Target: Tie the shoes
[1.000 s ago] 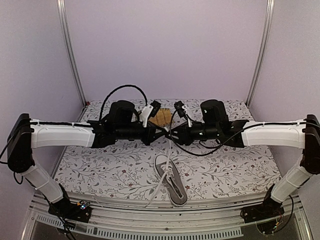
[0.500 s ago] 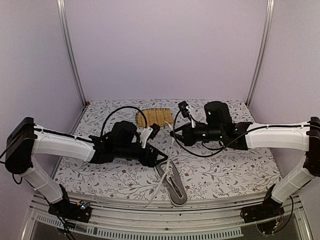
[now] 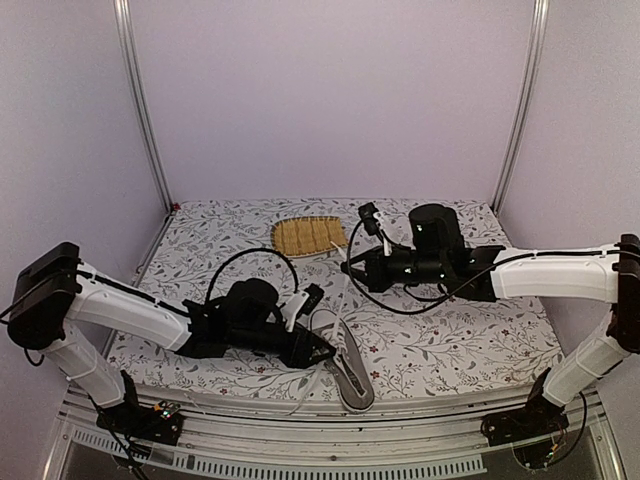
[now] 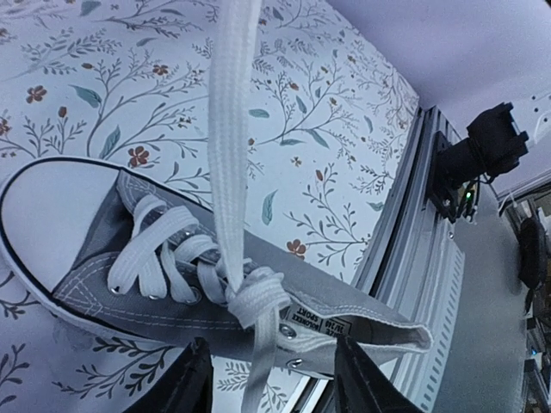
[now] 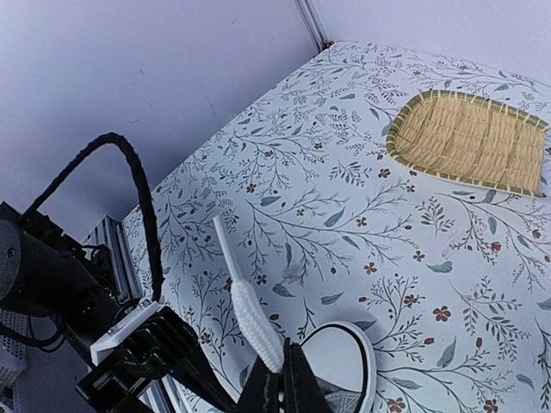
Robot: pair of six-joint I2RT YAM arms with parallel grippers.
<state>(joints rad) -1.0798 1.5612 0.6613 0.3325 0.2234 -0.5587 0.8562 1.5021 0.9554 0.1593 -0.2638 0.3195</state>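
On the table point(image 3: 455, 345), one grey sneaker point(image 3: 350, 375), one woven mat point(image 3: 309, 236), one taut lace point(image 4: 228, 129)

**Top external:** fixed high behind the arm bases, facing forward and down. Wide view of the whole desk point(image 3: 460, 345) and the back wall.

**Left wrist:** low and very close, looking past the left claw point(image 4: 275, 387) at the sneaker point(image 4: 293, 292) side, toward the near desk edge.

**Right wrist:** raised, angled down past the right claw point(image 5: 280, 391) toward the far-left corner.

**Shared:** the sneaker appears in all three views; the woven mat point(image 5: 469, 142) appears in top external and right wrist.
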